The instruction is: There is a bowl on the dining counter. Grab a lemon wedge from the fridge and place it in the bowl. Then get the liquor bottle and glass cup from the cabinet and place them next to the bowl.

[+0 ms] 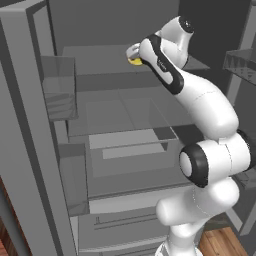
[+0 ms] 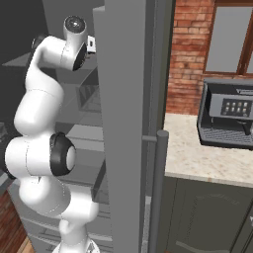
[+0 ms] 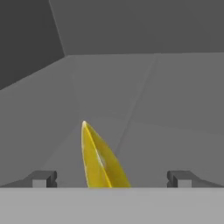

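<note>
Reaching into the open fridge [image 1: 75, 165], the jaws stand wide apart, the lemon wedge [image 3: 99, 162] lying between them on a shelf [image 3: 175, 131]; coffee machine [image 2: 227, 116] at three o'clock on the tabletop [image 2: 197, 158].

Left base view sits behind the white jointed arm [image 1: 207, 150], facing forward and down into the open grey fridge [image 1: 125, 140]; arm enters at 5 o'clock. Right base view looks from the opposite side, arm at 7 o'clock, the tall grey fridge door [image 2: 128, 123] at centre. Both share arm and fridge interior. Hand view sits close, facing the yellow pointed lemon wedge [image 3: 99, 159] at 6 o'clock.
</note>
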